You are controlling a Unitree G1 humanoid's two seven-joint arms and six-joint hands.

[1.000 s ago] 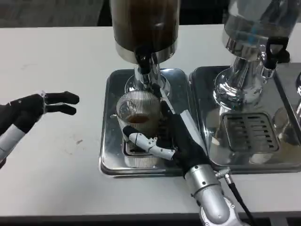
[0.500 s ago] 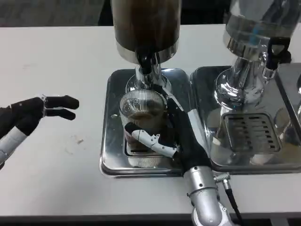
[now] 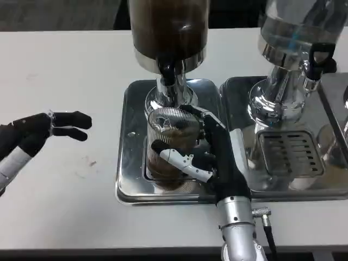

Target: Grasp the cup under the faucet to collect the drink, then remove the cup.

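Observation:
A clear ribbed cup (image 3: 169, 136) with brown drink in it stands tilted over the left steel drip tray (image 3: 130, 174), just below the black faucet (image 3: 166, 69) of the brown drink dispenser (image 3: 166, 27). My right hand (image 3: 209, 157) grips the cup from the right side, with fingers (image 3: 182, 162) wrapped across its front. Off to the left over the white table, my left hand (image 3: 41, 130) hovers with its dark fingers stretched out and nothing in it.
A second dispenser (image 3: 296, 32) with clear liquid stands at the right over its own steel tray (image 3: 288, 157) with a slotted grate. Bare white table (image 3: 60, 206) lies left of and in front of the trays.
My right hand has closed tighter on the cup and shifted it, so the cup sits slightly further right. The left hand has barely moved.

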